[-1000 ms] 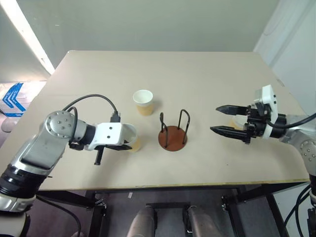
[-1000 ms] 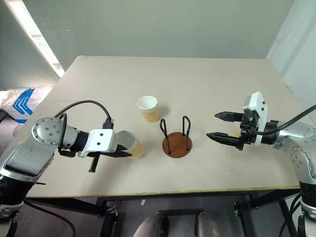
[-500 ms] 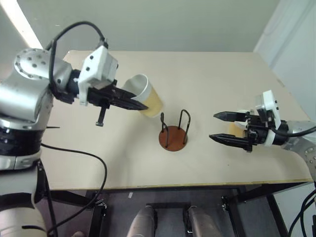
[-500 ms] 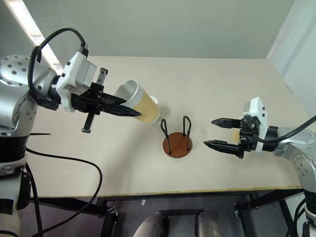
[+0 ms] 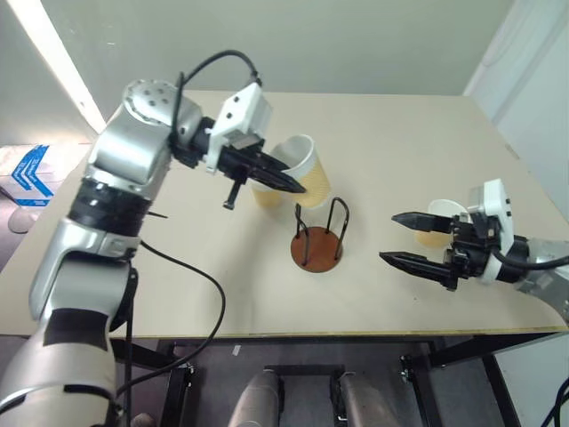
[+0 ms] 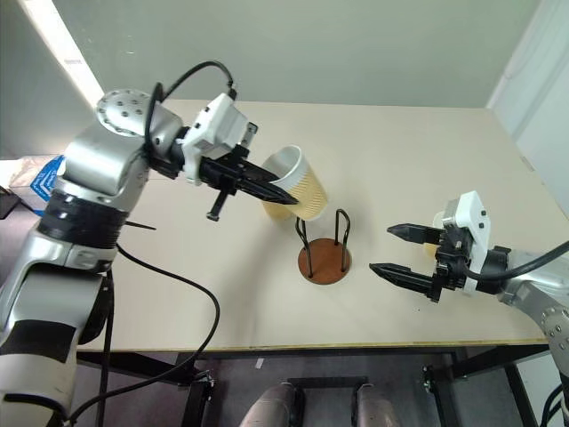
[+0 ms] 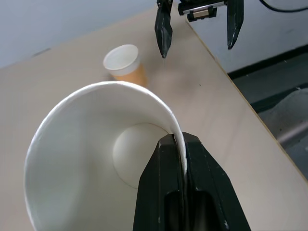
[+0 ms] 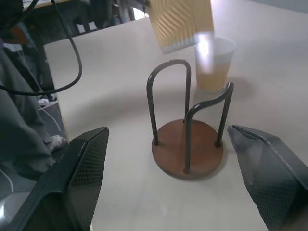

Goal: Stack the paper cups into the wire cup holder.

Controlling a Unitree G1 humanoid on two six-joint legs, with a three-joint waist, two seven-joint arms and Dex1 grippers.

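left claw (image 5: 289, 182): pinching paper cup (image 5: 307, 169) rim, seemingly above wire cup holder (image 5: 317, 247) | right claw (image 5: 400, 238): spread

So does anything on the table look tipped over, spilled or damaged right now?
Nothing is spilled or damaged. The one tilted thing is the tan paper cup, pinched by its rim in the left gripper above the upright black wire cup holder with its reddish-brown base.

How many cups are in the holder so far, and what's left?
None yet: the black-wire cup holder on its reddish-brown disc base is empty. The left gripper pinches one tan paper cup by its rim above the holder. Two more wait on the table: one behind, one beside the open right gripper.
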